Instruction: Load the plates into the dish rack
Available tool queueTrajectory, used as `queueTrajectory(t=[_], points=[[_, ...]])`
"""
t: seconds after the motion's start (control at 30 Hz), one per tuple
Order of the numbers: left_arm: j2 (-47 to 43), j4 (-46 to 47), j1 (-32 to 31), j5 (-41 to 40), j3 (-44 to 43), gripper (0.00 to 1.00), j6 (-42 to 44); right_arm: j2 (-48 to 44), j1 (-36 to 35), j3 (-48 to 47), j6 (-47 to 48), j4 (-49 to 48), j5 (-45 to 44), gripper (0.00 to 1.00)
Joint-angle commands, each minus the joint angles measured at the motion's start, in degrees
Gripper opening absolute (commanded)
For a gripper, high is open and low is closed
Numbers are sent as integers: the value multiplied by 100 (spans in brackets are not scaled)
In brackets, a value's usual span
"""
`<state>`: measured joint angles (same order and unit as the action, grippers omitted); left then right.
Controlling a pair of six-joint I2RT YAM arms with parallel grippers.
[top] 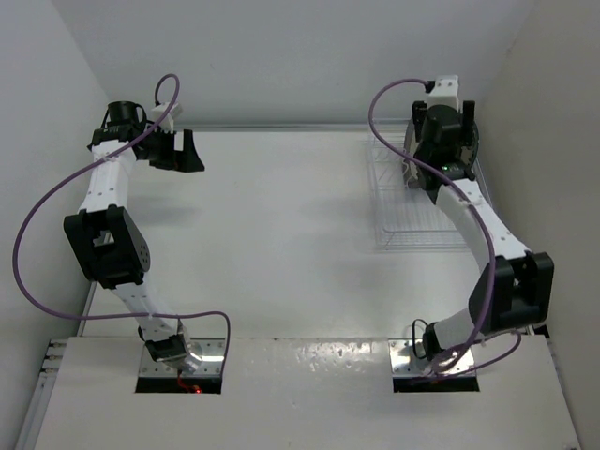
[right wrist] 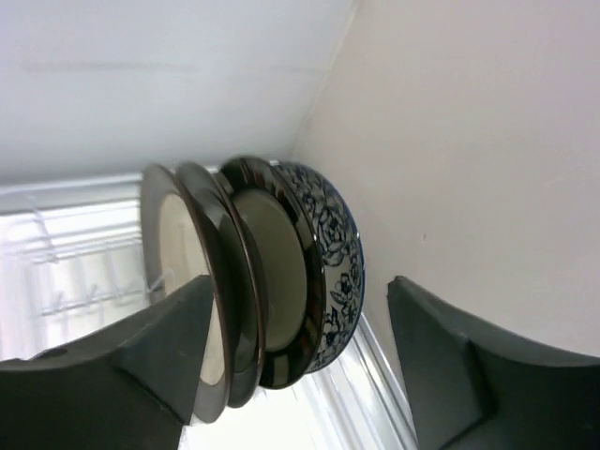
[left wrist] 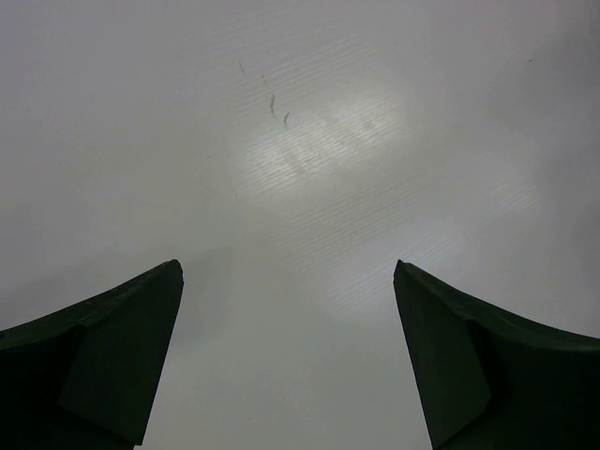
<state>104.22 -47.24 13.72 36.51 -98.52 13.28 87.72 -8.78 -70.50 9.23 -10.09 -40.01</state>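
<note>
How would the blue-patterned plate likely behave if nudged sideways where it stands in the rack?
The blue-patterned plate stands on edge in the rack, so it would probably tip against the dark-rimmed plate beside it rather than roll. Its glossy surface looks slippery to grip. It looks like stiff ceramic, likely to chip if knocked.

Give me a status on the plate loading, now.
Done: all four plates stand on edge in the dish rack. In hand: nothing. The right gripper has its jaws apart beside the row, and the left gripper is open over the table. Left: the top view shows no loose plate, so probably only backing the right arm away.
</note>
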Motion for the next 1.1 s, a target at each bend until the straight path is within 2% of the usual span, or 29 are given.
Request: queueTrajectory(t=[0.0, 0.03, 0.13, 0.17, 0.2, 0.27, 0.5, 0.53, 0.77, 1.07], points=[[-236, 22, 70, 172, -159, 100, 61, -510, -54, -306, -402, 470, 438, 76], [-236, 22, 70, 172, -159, 100, 61, -876, -54, -211, -501, 734, 563, 85], [-236, 22, 70, -64, -159, 100, 61, -1597, 94, 44, -1079, 1611, 1240, 100], [-236, 22, 9, -161, -98, 100, 61, -1888, 148, 80, -1351, 1859, 1537, 100], [-288, 22, 8, -362, -97, 100, 61, -2030, 279, 167, -1702, 2566, 1740, 100], [-289, 22, -176, -609, 25, 100, 113, -2608, 499, 491, -2177, 2984, 1882, 100], [-236, 22, -659, -829, 87, 100, 61, -4165, 851, 1933, -3401, 4383, 1812, 100], [-236, 22, -712, -934, 87, 100, 61, -4350, 842, 2100, -3741, 4810, 1865, 100], [-332, 180, -1151, -1251, 438, 100, 8, -5194, 842, 2901, -5201, 5938, 1813, 100], [-640, 391, -1284, -1366, 1036, 100, 8, -6091, 851, 3402, -5880, 6651, 1505, 100]])
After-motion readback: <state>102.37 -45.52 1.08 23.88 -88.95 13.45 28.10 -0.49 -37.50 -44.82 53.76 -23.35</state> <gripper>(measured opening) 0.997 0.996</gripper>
